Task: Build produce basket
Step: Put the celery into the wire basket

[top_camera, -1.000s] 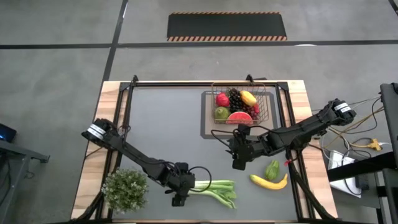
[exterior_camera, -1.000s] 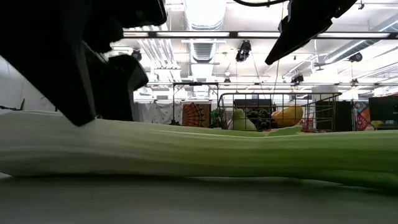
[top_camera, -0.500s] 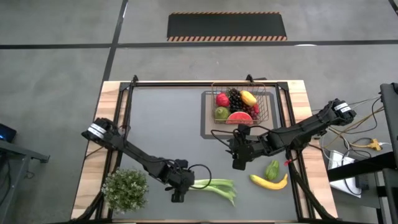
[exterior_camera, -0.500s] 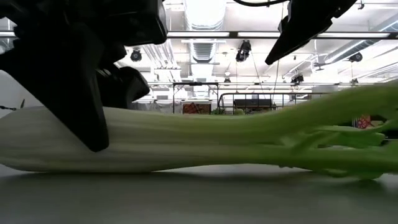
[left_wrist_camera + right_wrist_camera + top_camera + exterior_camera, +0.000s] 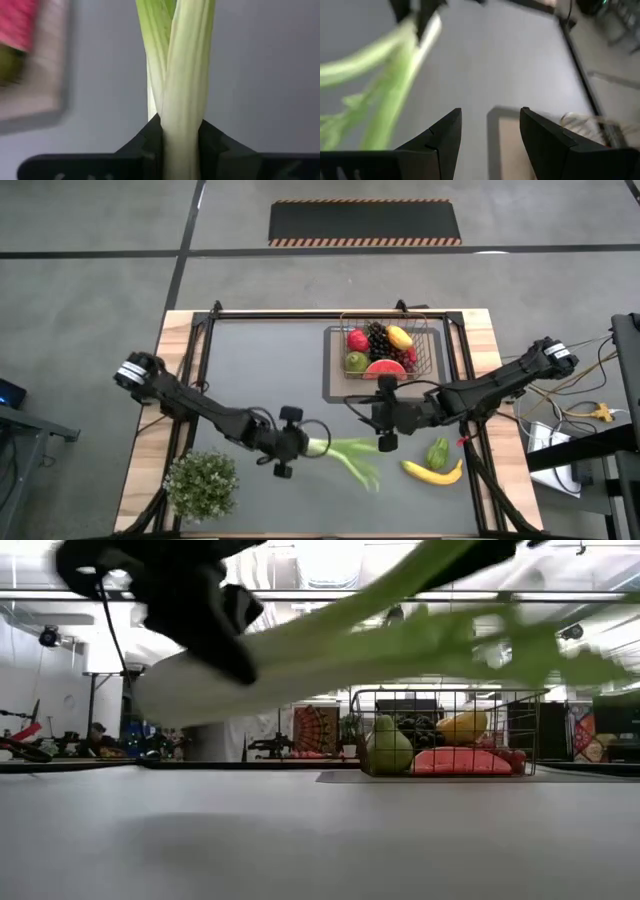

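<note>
The long leek (image 5: 345, 456) is off the table, its white stalk end in my left gripper (image 5: 300, 445), which is shut on it near the table's front middle. Its green leaves (image 5: 368, 470) trail toward the right. The wire basket (image 5: 385, 350) stands at the far right with a red fruit, grapes, a yellow fruit, a green one and a watermelon slice inside. A banana (image 5: 432, 472) and a green pepper (image 5: 438, 452) lie on the table at the front right. My right gripper (image 5: 385, 442) hovers open between basket and leek leaves, holding nothing. My left gripper pinches the leek's pale stalk (image 5: 181, 142) near its white end between its two fingers (image 5: 150, 147). The fingers come from the table's left and lie along the leek. The leek is lifted clear of the table and tilted, its white end (image 5: 190, 690) lower and its leaves running off to the right.
A bushy green potted plant (image 5: 202, 485) stands at the front left corner, close to the left arm. The basket sits on a pale mat (image 5: 335, 380). Bare grey table lies left of the basket and in the middle.
My left gripper has shut on the leek's white end where it lay at the table's front edge and has risen with it, moving toward the far edge. The leek has come up clear of the table and tipped, its leaves swinging after it.
</note>
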Robot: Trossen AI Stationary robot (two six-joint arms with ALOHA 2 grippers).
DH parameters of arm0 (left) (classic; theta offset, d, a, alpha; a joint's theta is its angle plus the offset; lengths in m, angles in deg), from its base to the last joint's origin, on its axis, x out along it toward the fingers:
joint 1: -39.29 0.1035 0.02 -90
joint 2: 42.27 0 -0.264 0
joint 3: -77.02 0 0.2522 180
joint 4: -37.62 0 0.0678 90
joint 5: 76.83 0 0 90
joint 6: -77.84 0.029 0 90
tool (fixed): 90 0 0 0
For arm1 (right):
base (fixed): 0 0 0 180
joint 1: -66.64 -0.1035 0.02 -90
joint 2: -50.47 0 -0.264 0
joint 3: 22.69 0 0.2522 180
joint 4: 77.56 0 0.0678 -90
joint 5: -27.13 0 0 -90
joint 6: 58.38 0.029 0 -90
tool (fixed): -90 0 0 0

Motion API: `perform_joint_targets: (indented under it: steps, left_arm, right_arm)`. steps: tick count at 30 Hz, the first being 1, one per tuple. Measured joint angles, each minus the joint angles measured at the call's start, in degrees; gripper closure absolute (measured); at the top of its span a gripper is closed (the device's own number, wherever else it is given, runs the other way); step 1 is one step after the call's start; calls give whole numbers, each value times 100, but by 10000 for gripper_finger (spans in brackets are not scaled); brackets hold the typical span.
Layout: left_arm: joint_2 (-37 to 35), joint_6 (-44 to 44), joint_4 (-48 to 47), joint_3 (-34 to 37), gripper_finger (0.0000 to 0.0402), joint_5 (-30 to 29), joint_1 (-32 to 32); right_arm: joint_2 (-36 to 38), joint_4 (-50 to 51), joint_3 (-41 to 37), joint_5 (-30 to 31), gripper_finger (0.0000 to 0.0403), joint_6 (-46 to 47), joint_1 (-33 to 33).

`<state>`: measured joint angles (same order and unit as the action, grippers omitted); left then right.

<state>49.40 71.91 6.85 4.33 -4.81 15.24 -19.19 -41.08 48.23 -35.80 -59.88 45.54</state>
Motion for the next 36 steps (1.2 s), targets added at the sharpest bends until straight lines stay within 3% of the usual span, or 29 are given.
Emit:
perform_joint_targets:
  steps: [6, 10, 20, 29, 36]
  left_arm:
    - [-558, 951, 811, 346, 355, -230, 338]
    - [-817, 1749, 2077, 774, 355, -195, 530]
    - [-1123, 2377, 3575, 1318, 356, 404, 1179]
    - [-1084, 2473, 3908, 1434, 356, 469, 1397]
    - [-1084, 2436, 3905, 1434, 356, 487, 1396]
  right_arm:
    - [559, -412, -63, -2, 216, -595, 13]
    - [932, -1249, -492, -17, 216, -1139, 14]
    - [1511, -3236, -1645, -23, 216, -1537, 310]
    - [1487, -3432, -1808, -50, 216, -836, 697]
    - [1249, -3416, -1812, -5, 216, -1243, 849]
